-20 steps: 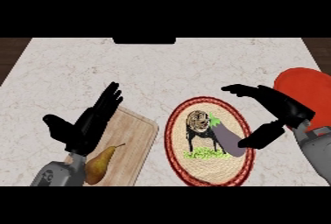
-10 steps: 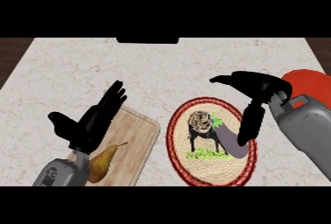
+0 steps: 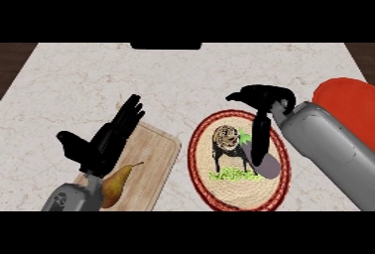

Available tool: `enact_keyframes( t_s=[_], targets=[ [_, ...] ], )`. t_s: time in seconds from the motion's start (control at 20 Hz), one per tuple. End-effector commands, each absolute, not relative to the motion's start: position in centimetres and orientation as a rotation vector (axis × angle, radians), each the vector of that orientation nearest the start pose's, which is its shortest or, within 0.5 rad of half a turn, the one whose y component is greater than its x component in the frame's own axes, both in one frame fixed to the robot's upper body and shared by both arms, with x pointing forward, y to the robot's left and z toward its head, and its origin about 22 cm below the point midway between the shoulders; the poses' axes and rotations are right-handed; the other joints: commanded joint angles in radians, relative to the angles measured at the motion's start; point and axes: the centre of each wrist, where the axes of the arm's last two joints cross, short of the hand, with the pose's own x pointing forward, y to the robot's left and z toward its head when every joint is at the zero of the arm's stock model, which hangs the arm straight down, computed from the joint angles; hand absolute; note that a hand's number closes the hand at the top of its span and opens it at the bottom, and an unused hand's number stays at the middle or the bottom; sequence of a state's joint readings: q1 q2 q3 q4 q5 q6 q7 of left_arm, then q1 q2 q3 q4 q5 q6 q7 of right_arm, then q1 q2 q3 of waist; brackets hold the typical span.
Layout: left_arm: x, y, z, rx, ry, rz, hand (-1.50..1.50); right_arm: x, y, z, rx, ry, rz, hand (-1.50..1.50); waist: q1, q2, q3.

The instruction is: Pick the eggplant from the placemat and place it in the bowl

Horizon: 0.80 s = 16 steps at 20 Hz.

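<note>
The dark purple eggplant (image 3: 268, 162) lies on the right part of a round woven placemat (image 3: 236, 191) with a red rim and a dog picture. My right hand (image 3: 268, 96) hovers over the placemat's upper right, open. Its thumb points down over the eggplant, while the fingers point left, away from it. The red bowl (image 3: 344, 97) stands at the right edge, partly hidden behind my right forearm. At lower left my left hand (image 3: 102, 145) rests open, fingers up.
A wooden cutting board (image 3: 157, 159) lies left of the placemat with a yellow-brown pear (image 3: 116, 181) on it, partly under my left hand. A black object (image 3: 165, 45) sits at the counter's far edge.
My right hand has swung left from the bowl side and turned its thumb downward over the eggplant. The left hand has stayed put.
</note>
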State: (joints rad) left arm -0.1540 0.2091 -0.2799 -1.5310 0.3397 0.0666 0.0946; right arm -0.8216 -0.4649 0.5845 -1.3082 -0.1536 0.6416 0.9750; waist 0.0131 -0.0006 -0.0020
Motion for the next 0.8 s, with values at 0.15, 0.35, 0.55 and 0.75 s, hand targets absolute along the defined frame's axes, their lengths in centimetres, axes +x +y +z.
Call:
enact_keyframes(
  t_s=[0.15,0.35,0.55,0.75],
  targets=[
    [27.5,21.1,3.2,-0.265,-1.483,-0.145,0.00,36.8,-13.4,12.4,-0.434,-0.374,1.509,-1.50,-0.006,0.001,0.001],
    [26.3,20.6,1.9,-0.263,-1.472,-0.137,0.00,37.4,-13.6,11.5,-0.423,-0.311,1.518,-1.50,-0.002,0.001,0.001],
    [26.5,18.3,1.1,-0.286,-1.474,-0.123,0.00,36.8,-15.3,10.8,-0.407,-0.290,1.556,-1.50,-0.017,0.000,0.001],
    [26.3,21.4,4.0,-0.268,-1.500,-0.131,0.00,36.5,-14.5,9.7,-0.407,-0.336,1.565,-1.50,-0.004,-0.001,0.002]
  ],
)
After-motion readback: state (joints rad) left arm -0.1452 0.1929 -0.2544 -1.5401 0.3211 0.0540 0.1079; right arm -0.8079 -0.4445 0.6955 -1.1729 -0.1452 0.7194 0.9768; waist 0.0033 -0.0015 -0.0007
